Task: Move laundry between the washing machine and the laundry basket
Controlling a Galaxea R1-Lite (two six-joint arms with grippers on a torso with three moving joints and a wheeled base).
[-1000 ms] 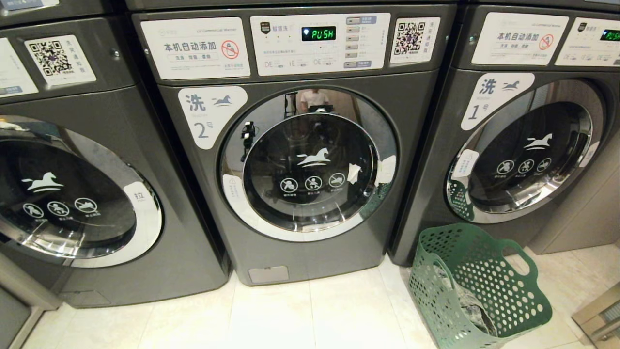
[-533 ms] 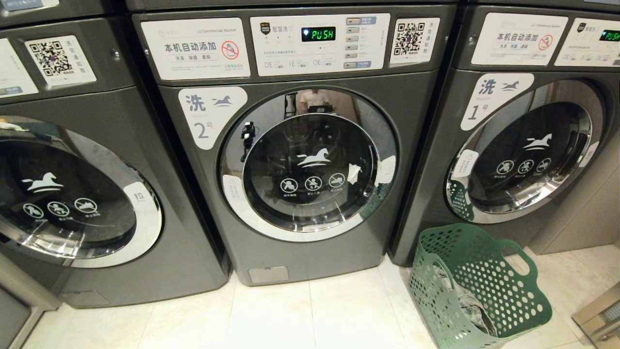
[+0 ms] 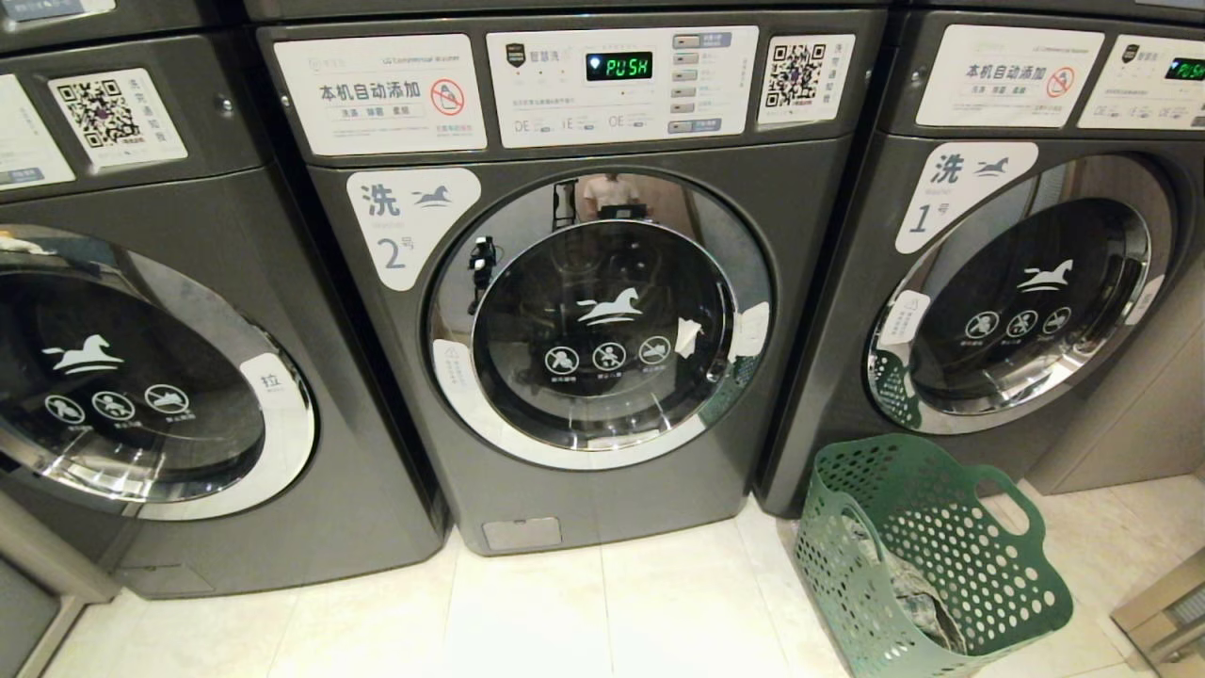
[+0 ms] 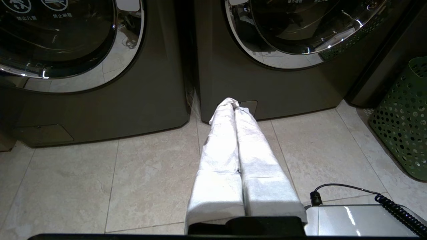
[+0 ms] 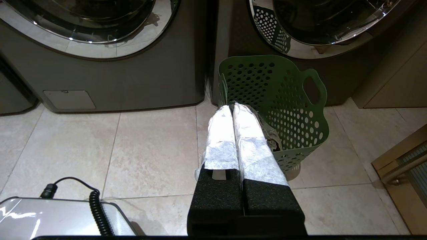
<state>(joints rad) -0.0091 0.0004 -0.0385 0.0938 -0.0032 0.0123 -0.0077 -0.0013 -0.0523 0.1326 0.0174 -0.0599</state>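
The job looks barely begun: the washer [image 3: 602,311], the middle machine marked "2", has its round door [image 3: 602,320] fully closed, and the laundry [image 3: 908,593] lies bunched in the basket [image 3: 998,574], which stands on the floor just beside the washer's lower right corner, in front of machine "1" [image 3: 1017,282]. Neither arm shows in the head view. In the wrist views both grippers hang low over the floor in front of the washer: the left gripper [image 4: 233,104] points toward the washer's base with its wrapped fingers pressed together and holding nothing, and the right gripper [image 5: 232,107] points toward the basket's near wall, its fingers likewise pressed together and empty. Since the load sits in the basket, the likely direction is basket to washer, and the step in hand is probably getting the door open. That calls for a gripper to rise to the door's rim on its right side, where white tabs sit on the chrome, and swing it wide before any cloth is lifted; the right arm, nearer the basket, seems best placed for picking. The floor [image 3: 602,612] before the washer is pale glossy stone tile with thin joints. A third machine [image 3: 141,377] stands to the washer's left, and the washer's display [image 3: 618,65] reads "PUSH".
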